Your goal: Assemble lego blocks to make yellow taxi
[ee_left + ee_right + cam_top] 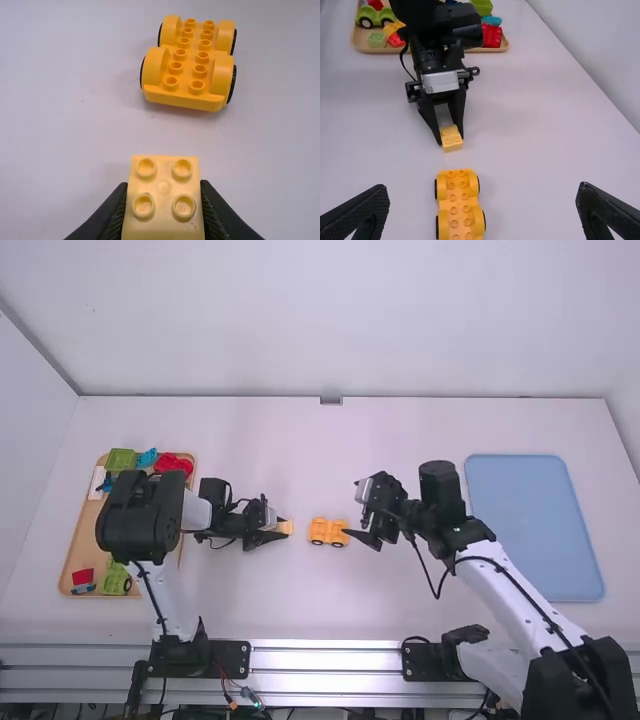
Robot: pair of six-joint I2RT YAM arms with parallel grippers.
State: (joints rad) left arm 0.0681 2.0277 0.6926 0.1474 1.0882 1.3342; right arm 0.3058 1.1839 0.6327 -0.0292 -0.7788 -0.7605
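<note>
Left end effector grips yellow block; right end effector is wide. Yellow wheeled base sits between them, mid-desk. Wooden tray is near left edge, blue tray near right edge.

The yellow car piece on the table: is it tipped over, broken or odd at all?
Nothing stands out. The car piece sits upright on its wheels, with no visible damage. The pale yellow brick looks whole too, studs up, with the left arm's jaws closed on its sides.
</note>
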